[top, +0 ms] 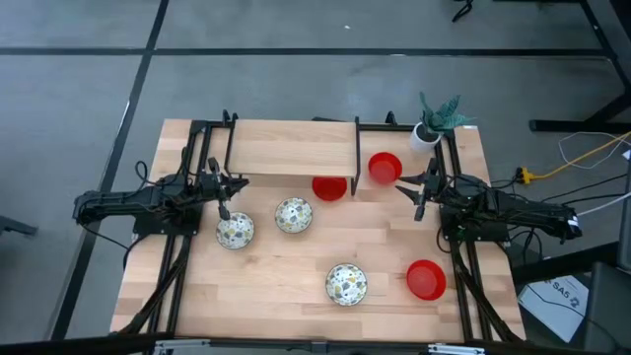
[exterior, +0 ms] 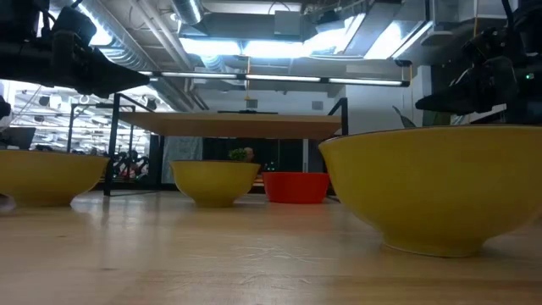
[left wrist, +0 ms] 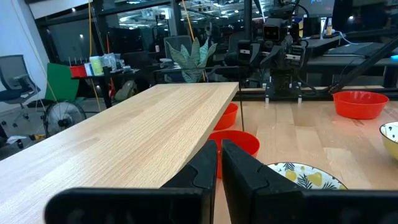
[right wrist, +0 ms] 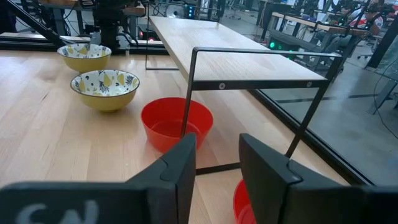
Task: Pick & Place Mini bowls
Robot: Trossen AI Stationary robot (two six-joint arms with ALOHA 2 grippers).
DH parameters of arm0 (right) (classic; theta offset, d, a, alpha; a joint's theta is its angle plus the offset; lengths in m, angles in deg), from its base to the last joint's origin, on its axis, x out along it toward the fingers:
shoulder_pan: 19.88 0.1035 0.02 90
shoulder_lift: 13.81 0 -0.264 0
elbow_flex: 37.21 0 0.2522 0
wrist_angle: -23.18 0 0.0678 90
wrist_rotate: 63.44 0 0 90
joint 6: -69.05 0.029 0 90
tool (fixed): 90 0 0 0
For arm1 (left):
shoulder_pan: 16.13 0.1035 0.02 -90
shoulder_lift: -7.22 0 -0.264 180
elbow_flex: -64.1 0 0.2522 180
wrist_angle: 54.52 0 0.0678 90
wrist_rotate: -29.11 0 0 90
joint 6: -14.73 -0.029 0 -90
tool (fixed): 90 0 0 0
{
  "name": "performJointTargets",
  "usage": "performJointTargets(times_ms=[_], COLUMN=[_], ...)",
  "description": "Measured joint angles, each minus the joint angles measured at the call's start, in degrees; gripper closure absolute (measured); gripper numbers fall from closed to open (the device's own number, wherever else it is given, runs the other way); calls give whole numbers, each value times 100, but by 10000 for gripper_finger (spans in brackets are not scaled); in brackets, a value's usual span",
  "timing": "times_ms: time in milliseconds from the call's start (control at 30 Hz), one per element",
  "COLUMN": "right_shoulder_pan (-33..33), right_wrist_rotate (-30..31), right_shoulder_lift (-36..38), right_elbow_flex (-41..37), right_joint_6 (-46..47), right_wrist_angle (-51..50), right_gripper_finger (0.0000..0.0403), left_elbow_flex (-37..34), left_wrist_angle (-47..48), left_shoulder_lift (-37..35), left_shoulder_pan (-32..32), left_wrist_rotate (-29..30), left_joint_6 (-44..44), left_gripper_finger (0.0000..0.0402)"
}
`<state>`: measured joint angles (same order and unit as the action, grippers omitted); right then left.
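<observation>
Mini bowls, six small round ones, sit spread over the pale wooden worktop (top: 296,286).

High view: three white bowls with green-yellow speckled insides lie at (top: 235,232), (top: 294,215) and (top: 346,284); three plain red bowls lie at (top: 329,187), (top: 385,168) and (top: 426,279). All six look empty. The left gripper (top: 223,204) hovers just beside the first speckled bowl. The right gripper (top: 414,192) hovers just beside the red bowl by the black-framed wooden shelf (top: 293,149).

Low view: bowl sides appear yellow; neither gripper's fingers show clearly.

Left wrist view: the left fingers (left wrist: 205,168) are pressed nearly together and hold nothing, with a speckled bowl (left wrist: 305,175) just beyond them and a red bowl (left wrist: 239,142) under the shelf edge ahead.

Right wrist view: the right fingers (right wrist: 180,165) stand partly apart and hold nothing; a red bowl (right wrist: 176,122) sits just ahead behind the shelf's thin black leg.

Likely risks: closed left fingers would knock a bowl rim rather than straddle it; the right fingers could strike the shelf leg when reaching.
</observation>
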<state>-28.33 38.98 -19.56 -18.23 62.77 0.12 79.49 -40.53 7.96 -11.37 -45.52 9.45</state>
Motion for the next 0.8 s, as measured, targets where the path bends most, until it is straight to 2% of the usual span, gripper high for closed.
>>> performJointTargets(times_ms=[567, 633, 733, 800], right_shoulder_pan=[1, 0, 1, 1], right_wrist_rotate=[-1, -101, -633, -836], right_shoulder_lift=[0, -1, -1, -1], right_elbow_flex=[1, 2, -1, 1], right_joint_6=[32, 410, 1592, 2039], right_wrist_angle=[1, 2, 55, 183], right_gripper_finger=[280, 280, 280, 280], left_elbow_flex=[2, 0, 0, 2], left_wrist_angle=[-1, 2, 2, 1], left_shoulder_lift=[1, 2, 0, 0], left_shoulder_pan=[-1, -1, -1, 1], left_wrist_rotate=[1, 1, 1, 1], left_joint_6=[0, 0, 0, 0], left_gripper_finger=[384, 385, 386, 386])
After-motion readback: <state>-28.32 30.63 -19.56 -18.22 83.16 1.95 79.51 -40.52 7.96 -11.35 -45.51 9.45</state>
